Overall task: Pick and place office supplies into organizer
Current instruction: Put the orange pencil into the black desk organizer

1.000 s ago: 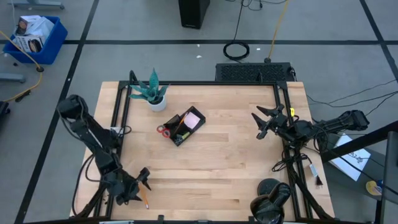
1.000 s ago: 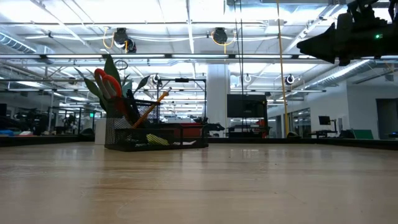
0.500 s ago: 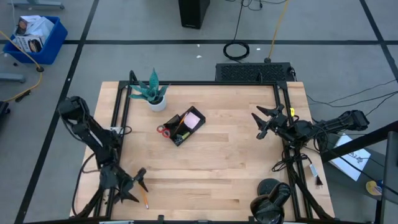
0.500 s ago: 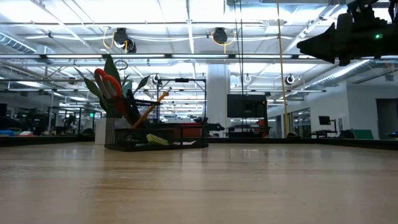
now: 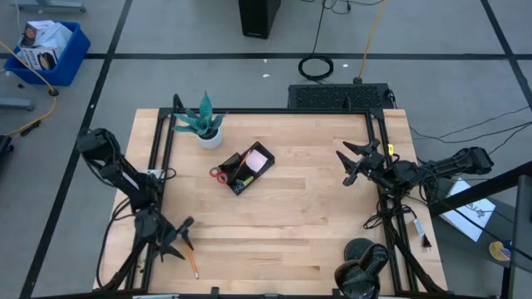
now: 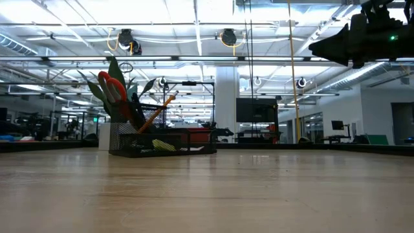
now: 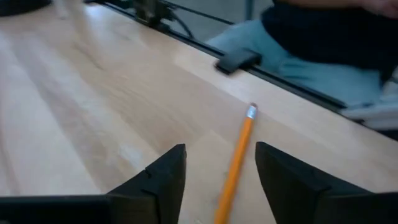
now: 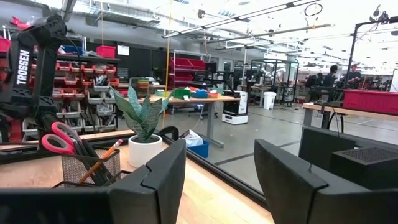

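Your left end effector is hovering with its fingers half open and closing, gripping nothing, over an orange pencil lying on the bench near its front left corner. Your right end effector is waiting open and empty at the right side, well apart from the organizer.

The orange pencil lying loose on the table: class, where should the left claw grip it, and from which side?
Grip the orange pencil mid-shaft, coming in at a low slant from the left. It lies flat on the table, so only its two long sides are free. The left claw is open and already straddles it.
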You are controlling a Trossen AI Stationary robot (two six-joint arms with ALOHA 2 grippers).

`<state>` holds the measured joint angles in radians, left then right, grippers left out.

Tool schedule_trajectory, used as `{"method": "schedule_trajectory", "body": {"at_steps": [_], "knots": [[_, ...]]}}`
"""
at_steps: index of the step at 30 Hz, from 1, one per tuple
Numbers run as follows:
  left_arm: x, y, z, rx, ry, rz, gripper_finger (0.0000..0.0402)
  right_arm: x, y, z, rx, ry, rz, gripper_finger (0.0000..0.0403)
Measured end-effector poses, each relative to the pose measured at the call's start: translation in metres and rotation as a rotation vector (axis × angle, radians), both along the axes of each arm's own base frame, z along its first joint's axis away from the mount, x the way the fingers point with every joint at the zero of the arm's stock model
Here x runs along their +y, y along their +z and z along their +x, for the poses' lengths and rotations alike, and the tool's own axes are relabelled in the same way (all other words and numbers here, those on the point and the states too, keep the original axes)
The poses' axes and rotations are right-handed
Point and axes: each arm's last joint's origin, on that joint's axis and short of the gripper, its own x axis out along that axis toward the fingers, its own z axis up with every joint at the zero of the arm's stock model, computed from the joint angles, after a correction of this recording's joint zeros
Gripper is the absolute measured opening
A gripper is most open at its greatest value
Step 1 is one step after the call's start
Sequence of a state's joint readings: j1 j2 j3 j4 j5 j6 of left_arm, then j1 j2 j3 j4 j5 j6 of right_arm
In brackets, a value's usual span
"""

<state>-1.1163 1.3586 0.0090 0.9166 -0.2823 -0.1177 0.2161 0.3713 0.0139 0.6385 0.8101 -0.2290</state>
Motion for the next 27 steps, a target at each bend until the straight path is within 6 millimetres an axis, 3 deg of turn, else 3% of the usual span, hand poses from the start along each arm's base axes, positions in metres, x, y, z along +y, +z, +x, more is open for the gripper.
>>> {"method": "schedule_trajectory", "body": {"at_steps": [11, 17, 27], "knots": [[0.004, 0.001, 0.013, 0.062, -0.054, -0.044, 0.0145, 0.000, 0.000, 0.000, 0.000, 0.000, 0.000, 0.0183], [0.010, -0.002, 0.018, 0.105, -0.076, -0.018, 0.0144, 0.000, 0.000, 0.000, 0.000, 0.000, 0.000, 0.0183], [0.000, -0.005, 0.029, 0.128, -0.134, 0.087, 0.0145, 0.000, 0.000, 0.000, 0.000, 0.000, 0.000, 0.0183]]}}
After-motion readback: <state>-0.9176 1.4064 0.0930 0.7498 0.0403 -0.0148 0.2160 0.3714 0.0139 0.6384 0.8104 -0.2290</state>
